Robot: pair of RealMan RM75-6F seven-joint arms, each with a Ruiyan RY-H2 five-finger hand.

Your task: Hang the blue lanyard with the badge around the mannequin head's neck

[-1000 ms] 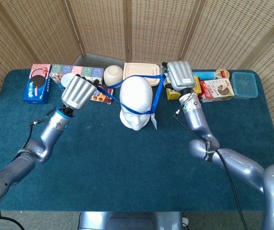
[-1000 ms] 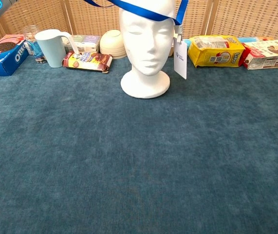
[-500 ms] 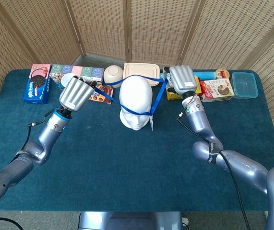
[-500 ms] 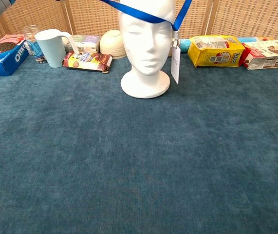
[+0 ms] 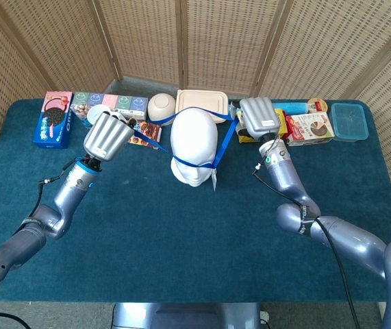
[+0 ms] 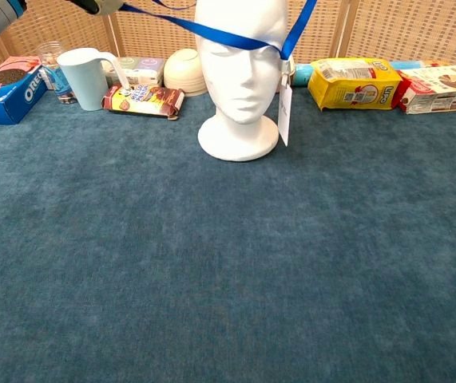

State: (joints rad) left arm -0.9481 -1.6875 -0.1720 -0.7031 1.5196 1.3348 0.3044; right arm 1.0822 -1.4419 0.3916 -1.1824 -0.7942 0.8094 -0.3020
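You are holding the blue ribbon lanyard clamped in both hands' fingers, stretched wide between them to clear the white foam mannequin head.

Mannequin head stands between mug left, packet right.

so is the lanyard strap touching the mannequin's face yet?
Touching. Chest view shows the blue lanyard lying flat across the mannequin head at eye level, with no gap; the badge hangs beside its cheek.
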